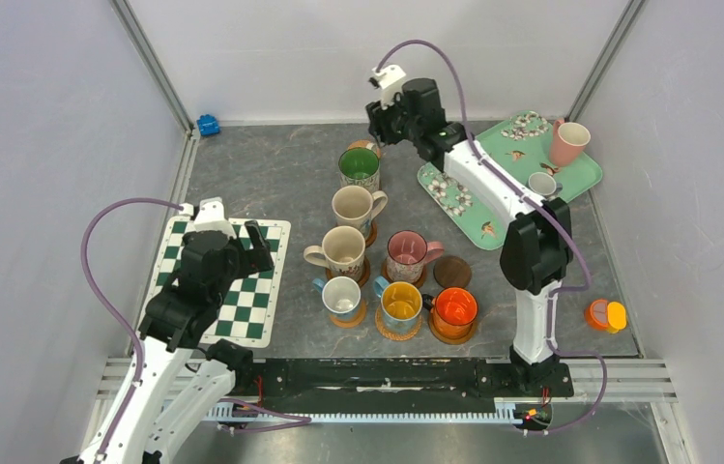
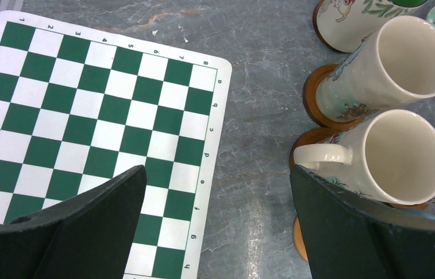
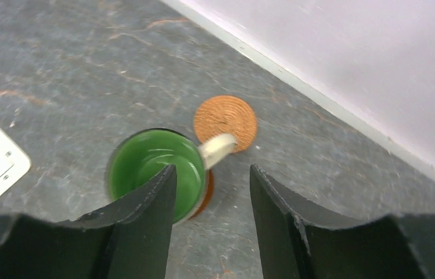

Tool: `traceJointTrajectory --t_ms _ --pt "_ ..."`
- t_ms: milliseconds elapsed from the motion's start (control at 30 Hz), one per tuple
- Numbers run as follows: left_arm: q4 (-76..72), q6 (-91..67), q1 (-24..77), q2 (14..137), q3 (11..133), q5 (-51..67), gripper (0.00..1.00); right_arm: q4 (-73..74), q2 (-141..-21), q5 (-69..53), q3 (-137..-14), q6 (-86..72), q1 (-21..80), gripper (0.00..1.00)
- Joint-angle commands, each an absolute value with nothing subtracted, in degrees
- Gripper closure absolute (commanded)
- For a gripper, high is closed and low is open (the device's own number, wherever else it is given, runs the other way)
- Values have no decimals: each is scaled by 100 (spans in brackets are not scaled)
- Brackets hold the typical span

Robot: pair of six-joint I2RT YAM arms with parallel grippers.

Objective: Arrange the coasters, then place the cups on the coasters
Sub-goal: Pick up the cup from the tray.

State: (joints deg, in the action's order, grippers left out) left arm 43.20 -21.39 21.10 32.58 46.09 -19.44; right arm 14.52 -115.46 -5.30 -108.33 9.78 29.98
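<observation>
Mostly done: seven cups point(image 1: 342, 249) stand on coasters point(image 2: 311, 100) mid-scene, two more wait on the far-right tray point(image 1: 578, 172), one brown coaster point(image 1: 452, 272) lies bare; left pincer point(image 2: 216, 174) hangs spread, right pincer point(image 3: 212, 171) half open, both empty.

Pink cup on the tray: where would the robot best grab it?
Probably its rim, from straight above, with one finger inside and one outside: the pink cup stands upright on the tray with its mouth open upward.
</observation>
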Motion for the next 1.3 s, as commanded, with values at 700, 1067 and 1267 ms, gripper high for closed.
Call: traceJointTrajectory --t_ms 700,1067,1267 --pt "4241 -2127 2135 3321 4580 -2351 0 -114 -13179 -1895 -10389 -1969 1501 90" --pt "4220 -2091 2131 3280 4588 -2246 0 -158 -13392 -2157 -9993 -1877 1537 92" --pt "4221 -2092 2131 3260 4587 -2225 0 -136 -13490 -2193 -9968 -1907 1632 93"
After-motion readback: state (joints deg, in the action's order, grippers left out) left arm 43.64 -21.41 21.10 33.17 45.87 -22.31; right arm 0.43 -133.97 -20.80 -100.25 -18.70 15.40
